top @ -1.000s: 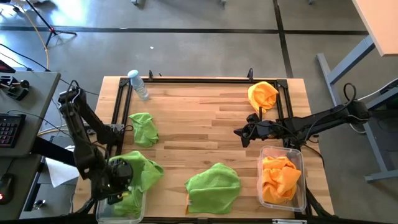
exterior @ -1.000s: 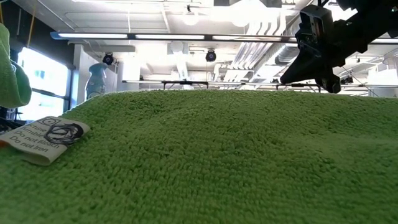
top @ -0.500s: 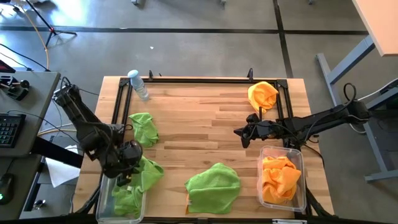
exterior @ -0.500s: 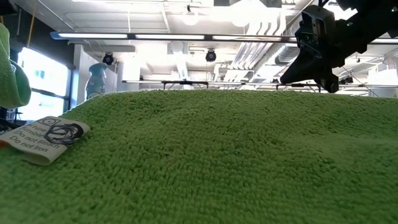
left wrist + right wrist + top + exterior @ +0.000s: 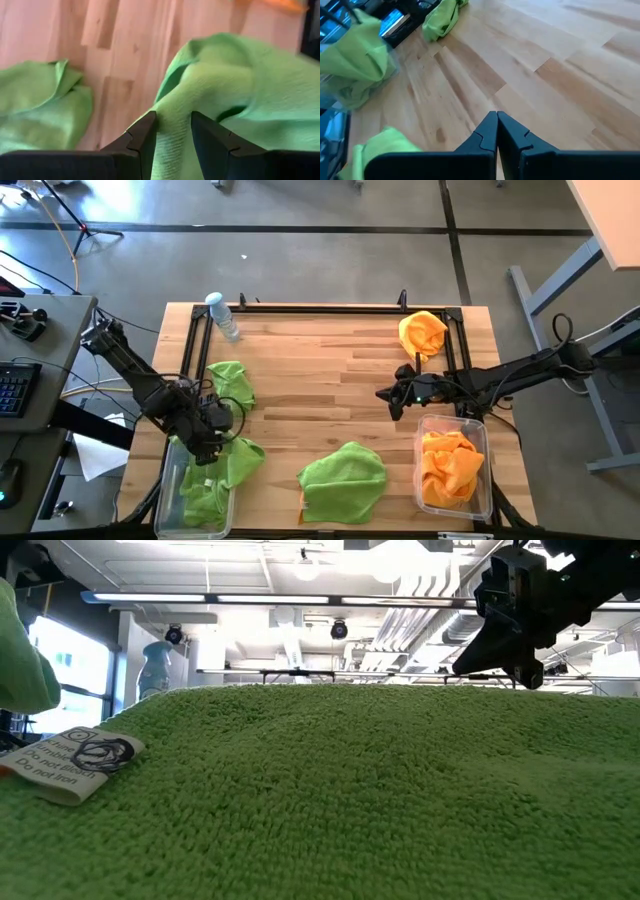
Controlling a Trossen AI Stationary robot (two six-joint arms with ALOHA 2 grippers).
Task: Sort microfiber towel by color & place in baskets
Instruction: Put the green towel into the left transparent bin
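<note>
A lime green towel [image 5: 235, 462] lies half in the clear left basket [image 5: 165, 498] and half over its right rim onto the table. My left gripper [image 5: 212, 432] is at this towel's far end, part open above it [image 5: 174, 142]. A second green towel [image 5: 232, 385] lies on the table just beyond. A third green towel [image 5: 345, 475] lies at the front centre and fills the low view [image 5: 350, 790]. An orange towel [image 5: 423, 332] lies at the far right. More orange towels fill the right basket [image 5: 487, 470]. My right gripper [image 5: 383, 392] hangs shut over bare wood [image 5: 497, 125]. Whether my left gripper has one layer of the lime green towel, several or none between its two fingers, which slant down from above, I cannot tell. The lime green towel lies slack on the basket and the table.
A clear water bottle [image 5: 222, 315] lies at the far left corner. A black metal frame [image 5: 190, 360] runs along the table's left, far and right sides. Bare wood shows in the middle between the towels.
My left gripper has moved from over the left basket's near part toward the table's far edge and a little to the right, rolling at the wrist, still part open over the green towel. The towel's bulk stays draped over the basket.
</note>
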